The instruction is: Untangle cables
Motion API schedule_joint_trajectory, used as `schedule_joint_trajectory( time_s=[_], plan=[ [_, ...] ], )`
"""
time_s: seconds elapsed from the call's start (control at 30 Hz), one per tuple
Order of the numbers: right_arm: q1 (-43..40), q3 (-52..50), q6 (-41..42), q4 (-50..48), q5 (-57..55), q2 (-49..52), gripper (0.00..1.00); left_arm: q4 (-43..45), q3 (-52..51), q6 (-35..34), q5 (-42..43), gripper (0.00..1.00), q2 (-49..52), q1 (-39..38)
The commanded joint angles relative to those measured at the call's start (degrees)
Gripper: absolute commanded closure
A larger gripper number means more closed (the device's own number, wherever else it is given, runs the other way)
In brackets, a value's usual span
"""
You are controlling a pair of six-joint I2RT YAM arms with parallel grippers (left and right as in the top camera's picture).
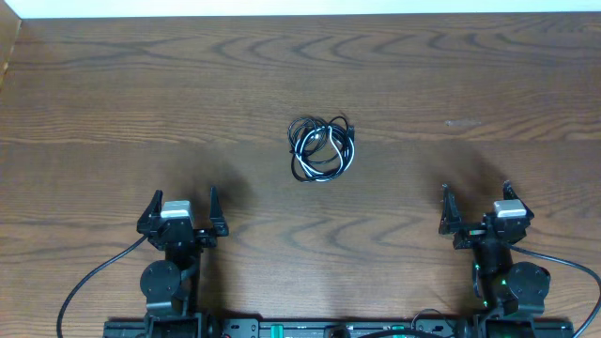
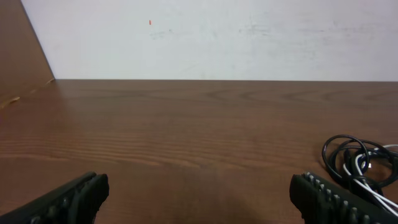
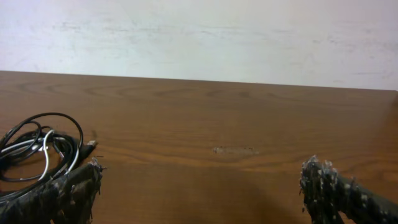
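Note:
The cables [image 1: 322, 147] lie in one small tangled coil of black and white cords on the wooden table, near its middle. The coil also shows at the right edge of the left wrist view [image 2: 360, 163] and at the left edge of the right wrist view [image 3: 38, 152]. My left gripper [image 1: 182, 208] is open and empty at the near left, well short of the coil. My right gripper [image 1: 477, 205] is open and empty at the near right, also apart from the coil.
The brown wooden table [image 1: 141, 94] ends at a white wall along the far side [image 2: 217, 37]. A raised wooden edge stands at the far left [image 1: 7, 52]. Thick black arm wires trail near the bases [image 1: 89, 282].

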State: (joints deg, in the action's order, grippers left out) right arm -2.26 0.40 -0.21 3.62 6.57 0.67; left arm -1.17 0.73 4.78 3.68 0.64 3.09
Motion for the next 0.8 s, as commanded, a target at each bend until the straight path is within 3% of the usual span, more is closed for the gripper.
schedule_joint_trajectory(
  time_s=[0.0,0.77],
  plan=[
    [0.44,-0.09,0.79,0.26,-0.22,-0.28,0.01,-2.67,-0.50,0.57,0.11,0.02,0.07,-0.33],
    [0.44,-0.09,0.76,0.26,-1.53,-0.28,0.01,-2.67,-0.50,0.57,0.13,0.01,0.07,-0.33]
  ],
)
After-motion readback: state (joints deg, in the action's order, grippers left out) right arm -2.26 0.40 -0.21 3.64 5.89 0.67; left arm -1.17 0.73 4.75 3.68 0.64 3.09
